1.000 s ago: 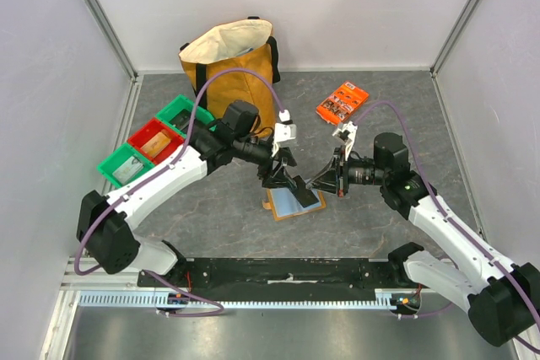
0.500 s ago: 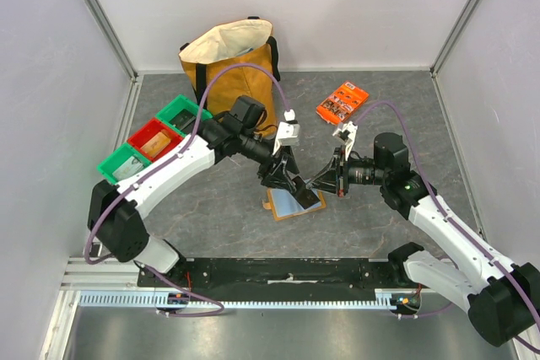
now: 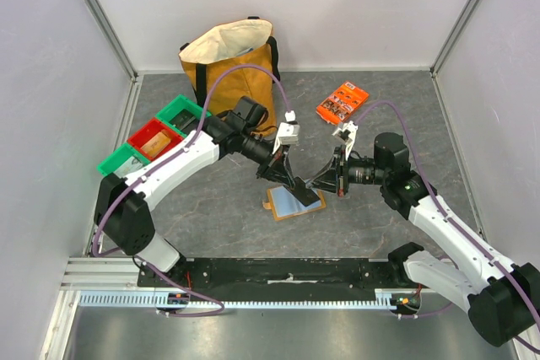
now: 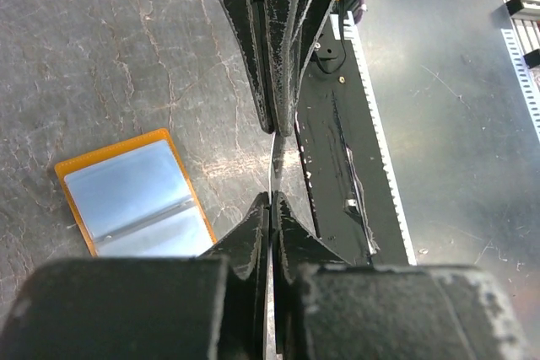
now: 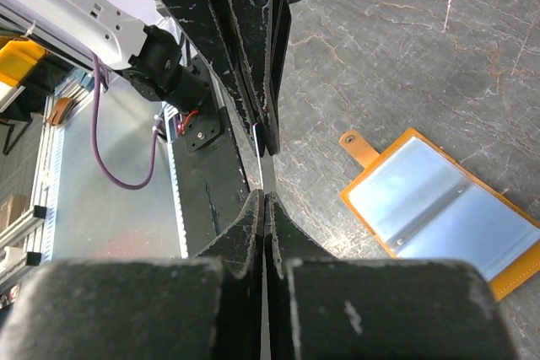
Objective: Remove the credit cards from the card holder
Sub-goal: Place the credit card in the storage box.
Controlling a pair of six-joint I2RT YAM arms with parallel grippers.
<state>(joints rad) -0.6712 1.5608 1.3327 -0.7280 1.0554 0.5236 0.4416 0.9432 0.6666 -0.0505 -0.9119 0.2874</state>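
The card holder (image 3: 289,206) lies open and flat on the table, tan-edged with pale blue-grey pockets, and shows too in the left wrist view (image 4: 135,200) and the right wrist view (image 5: 443,208). Just above its right edge a dark credit card (image 3: 309,195) hangs in the air, seen edge-on as a thin line (image 4: 272,168) (image 5: 262,176). My left gripper (image 3: 298,185) (image 4: 272,201) is shut on one end of the card. From the opposite side my right gripper (image 3: 319,185) (image 5: 264,198) is shut on the other end, tip to tip with the left.
A mustard tote bag (image 3: 229,61) stands open at the back. An orange printed packet (image 3: 342,103) lies at the back right. Green and red bins (image 3: 154,141) sit at the left. A black rail (image 3: 287,271) runs along the near edge.
My left gripper has closed from wide open onto the card that the right gripper holds. The left arm edged slightly right; the right arm has not moved.
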